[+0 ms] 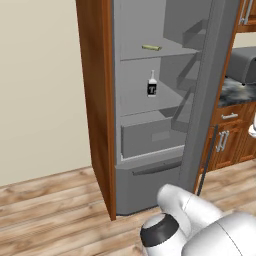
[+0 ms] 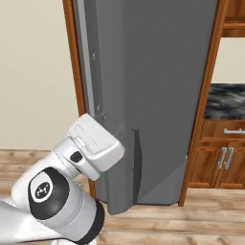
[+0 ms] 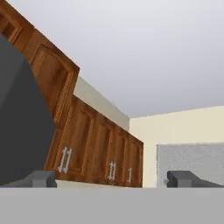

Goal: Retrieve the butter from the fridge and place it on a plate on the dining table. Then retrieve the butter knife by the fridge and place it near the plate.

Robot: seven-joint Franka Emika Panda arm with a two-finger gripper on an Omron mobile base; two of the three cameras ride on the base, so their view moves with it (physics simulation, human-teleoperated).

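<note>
The fridge stands open; the butter lies on its upper shelf. The gripper is spread wide, holding nothing.

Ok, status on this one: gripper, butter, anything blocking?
Gripper open, empty, aimed up at wall cabinets. Fridge door open; butter on upper shelf, untouched. White bottle one shelf below, clear of it.
</note>
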